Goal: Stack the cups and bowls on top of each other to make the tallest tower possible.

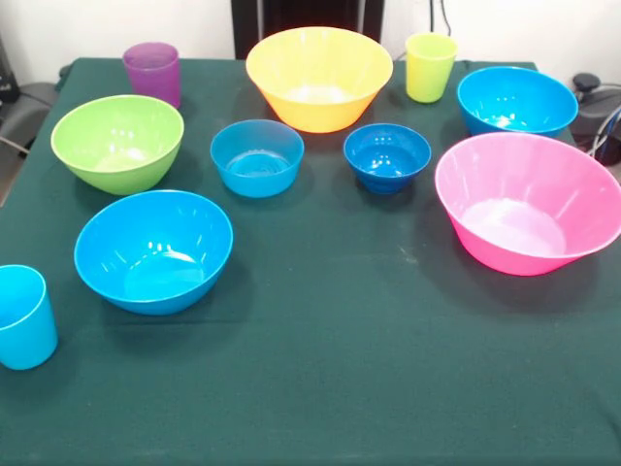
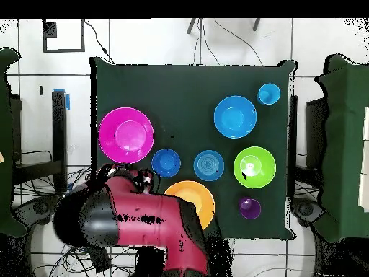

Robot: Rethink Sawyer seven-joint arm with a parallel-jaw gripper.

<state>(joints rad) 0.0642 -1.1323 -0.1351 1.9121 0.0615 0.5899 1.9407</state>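
Front view, contents of the dark green table, each placed against the small dark-blue glossy plastic bowl at its middle. All containers stand upright, empty and apart; nothing is stacked.

- Small light-blue plastic bowl: just left of it.
- Big orange plastic bowl: behind it, to the left.
- Big pink plastic bowl: right of it, nearer the camera.
- Medium blue plastic bowl: behind it, to the right.
- Yellow-green plastic tumbler: behind it.
- Medium green plastic bowl: far left.
- Second medium blue plastic bowl: left and nearer.
- Purple plastic tumbler: far left, at the back.
- Light-blue plastic tumbler: farthest left, at the picture's edge.

Overhead view: red and black arm lies over the table's edge beside the orange bowl; gripper state cannot be told.
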